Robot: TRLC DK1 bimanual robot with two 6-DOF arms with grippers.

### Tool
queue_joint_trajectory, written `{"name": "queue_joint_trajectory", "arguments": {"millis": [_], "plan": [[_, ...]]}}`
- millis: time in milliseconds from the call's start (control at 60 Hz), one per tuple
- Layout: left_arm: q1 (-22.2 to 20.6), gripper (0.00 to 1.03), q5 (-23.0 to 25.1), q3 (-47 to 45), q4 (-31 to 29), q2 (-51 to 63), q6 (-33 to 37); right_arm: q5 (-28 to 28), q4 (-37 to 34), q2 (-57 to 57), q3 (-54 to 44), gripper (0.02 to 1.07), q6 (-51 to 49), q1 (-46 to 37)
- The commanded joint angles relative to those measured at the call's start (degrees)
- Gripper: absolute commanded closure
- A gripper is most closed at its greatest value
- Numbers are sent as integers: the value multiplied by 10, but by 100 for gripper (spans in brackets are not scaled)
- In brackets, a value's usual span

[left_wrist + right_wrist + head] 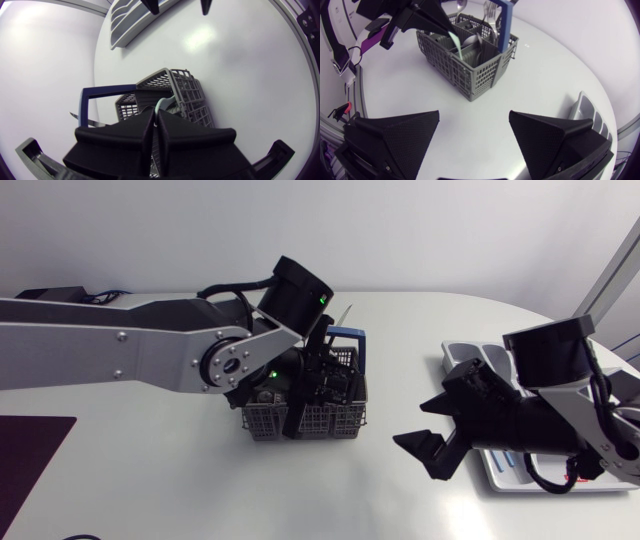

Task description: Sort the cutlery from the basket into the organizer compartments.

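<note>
1. The left pincer (156, 116) was over the basket (187, 87). Its fingers were almost together, clamped from both sides on a pale-handled utensil (161, 104). The grip sat high on the handle, probably so the piece could lift straight out. The working end was hidden.
2. The basket sat upright mid-desk (400, 330) with its blue carry handle (86, 102) raised beside the pincer. Forks (490, 12) stood in the far cells.
3. The right pincer (474, 116) hung spread wide, holding nothing, over bare desk between the basket and the organizer (587, 107). It was still moving.
4. The organizer lay at the desk's right edge, under the right arm. Its contents could not be made out.
</note>
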Motion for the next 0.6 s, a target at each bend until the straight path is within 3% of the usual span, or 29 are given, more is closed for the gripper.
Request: {"name": "queue_joint_trajectory", "arguments": {"millis": [0,583], "plan": [[-9,100,-6,25,-10,-22,14,12,11,-8,-14,7,16,29],[-29,100,-34,36,-50,-136,-3,88,88,-34,-3,7,25,132]]}}
